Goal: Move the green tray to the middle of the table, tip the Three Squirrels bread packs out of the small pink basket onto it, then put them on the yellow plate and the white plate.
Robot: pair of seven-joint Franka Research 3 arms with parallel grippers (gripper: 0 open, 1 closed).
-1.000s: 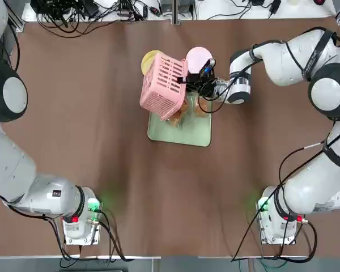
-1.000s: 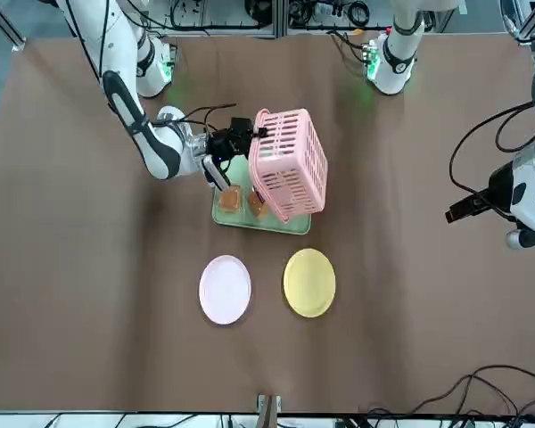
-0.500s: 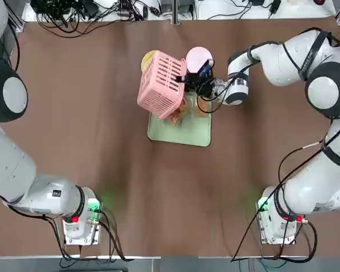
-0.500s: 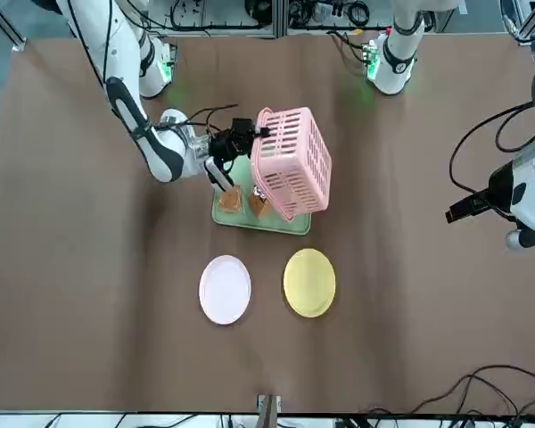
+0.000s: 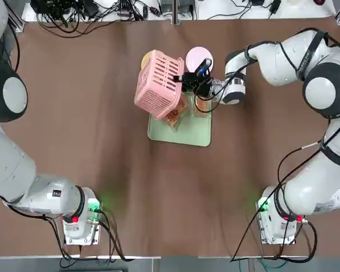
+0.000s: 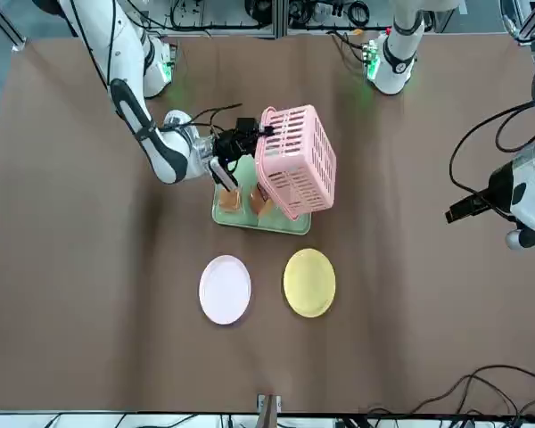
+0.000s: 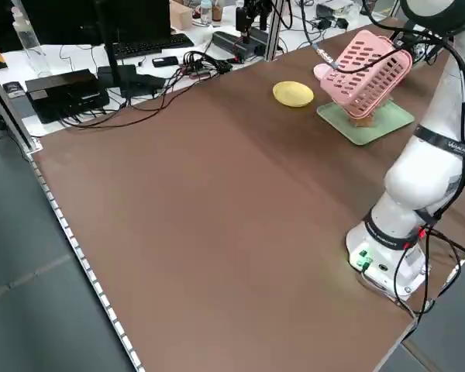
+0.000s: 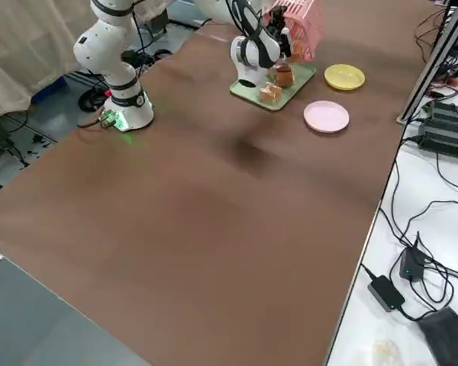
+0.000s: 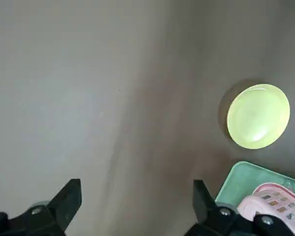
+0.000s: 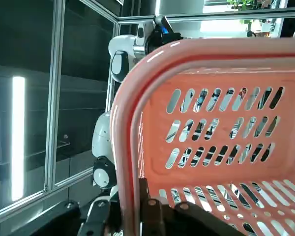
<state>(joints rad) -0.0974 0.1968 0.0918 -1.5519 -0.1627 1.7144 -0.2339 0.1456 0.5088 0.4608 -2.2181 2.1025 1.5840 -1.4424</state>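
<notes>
Right end effector clamped tight on the rim of the small pink basket, held tipped above the green tray mid-surface, where bread packs lie; left end effector idle, fingers wide apart.

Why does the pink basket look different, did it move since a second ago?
Yes. In the top view the small pink basket, held by the right hand, has shifted toward the yellow plate, covering more of it and less of the green tray.
</notes>
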